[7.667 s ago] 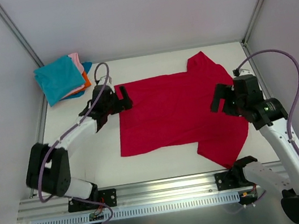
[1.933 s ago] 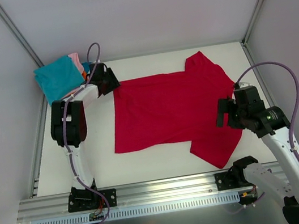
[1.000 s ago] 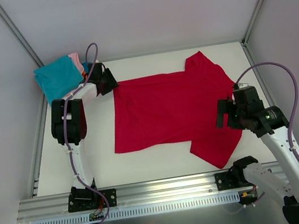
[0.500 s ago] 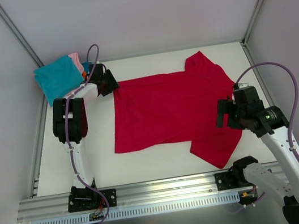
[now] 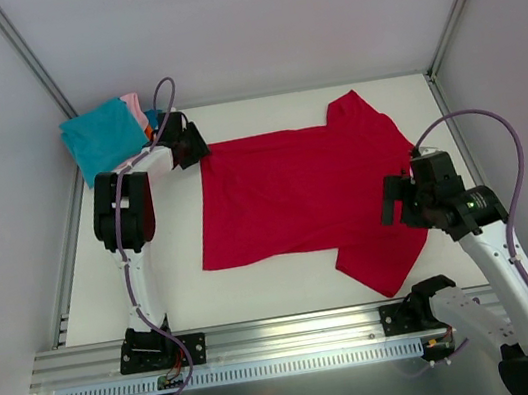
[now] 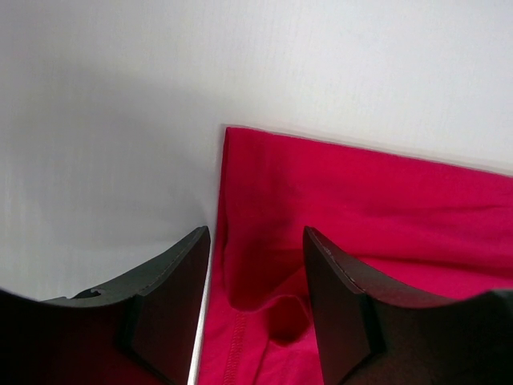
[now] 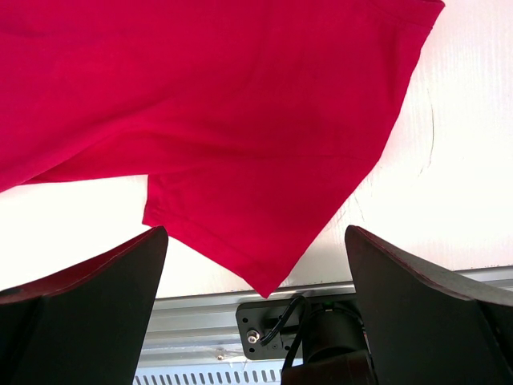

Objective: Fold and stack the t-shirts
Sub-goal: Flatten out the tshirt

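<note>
At far left, a folded stack of soft cloth t-shirts (image 5: 109, 134), teal on top with pink, orange and blue edges showing beneath, lies at the far-left corner of the flat white table (image 5: 182, 282). Just right of it, the black two-finger left gripper (image 5: 196, 144) sits at the far-left corner of the large plain bright red t-shirt (image 5: 294, 192), its fingers (image 6: 172, 289) slightly parted with a bunched fold of red cloth between them. The red t-shirt is spread flat mid-table, one sleeve far, one near. At right, the black two-finger right gripper (image 5: 393, 201) hovers over the near sleeve, fingers (image 7: 96, 305) spread wide, holding nothing.
</note>
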Robot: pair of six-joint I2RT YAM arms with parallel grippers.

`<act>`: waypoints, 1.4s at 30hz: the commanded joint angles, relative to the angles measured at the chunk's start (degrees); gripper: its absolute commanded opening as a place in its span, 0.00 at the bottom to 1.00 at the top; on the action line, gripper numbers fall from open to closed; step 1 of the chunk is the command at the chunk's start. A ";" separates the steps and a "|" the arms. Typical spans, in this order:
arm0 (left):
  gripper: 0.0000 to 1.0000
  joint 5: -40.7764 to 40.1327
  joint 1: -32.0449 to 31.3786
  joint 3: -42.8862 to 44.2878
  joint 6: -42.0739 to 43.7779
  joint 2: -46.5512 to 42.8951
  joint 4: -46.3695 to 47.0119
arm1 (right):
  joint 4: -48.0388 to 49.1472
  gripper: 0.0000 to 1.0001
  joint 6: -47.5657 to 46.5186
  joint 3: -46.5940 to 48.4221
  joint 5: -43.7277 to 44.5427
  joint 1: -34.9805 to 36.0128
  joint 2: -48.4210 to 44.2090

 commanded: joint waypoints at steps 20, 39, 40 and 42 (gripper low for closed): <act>0.48 2.29 0.58 3.06 0.21 0.85 -0.05 | 0.17 1.00 -0.73 -0.28 0.96 -0.16 0.63; 0.13 2.65 0.58 3.76 -0.32 2.17 -0.23 | 0.17 0.99 -0.73 -0.45 1.04 -0.16 0.72; 0.13 2.56 0.58 3.67 -0.32 1.91 -0.23 | 0.17 0.99 -0.73 -0.45 0.96 -0.16 0.72; 0.13 2.21 0.58 3.58 -0.23 1.73 -0.40 | 0.26 0.99 -0.64 -0.54 1.04 -0.16 0.80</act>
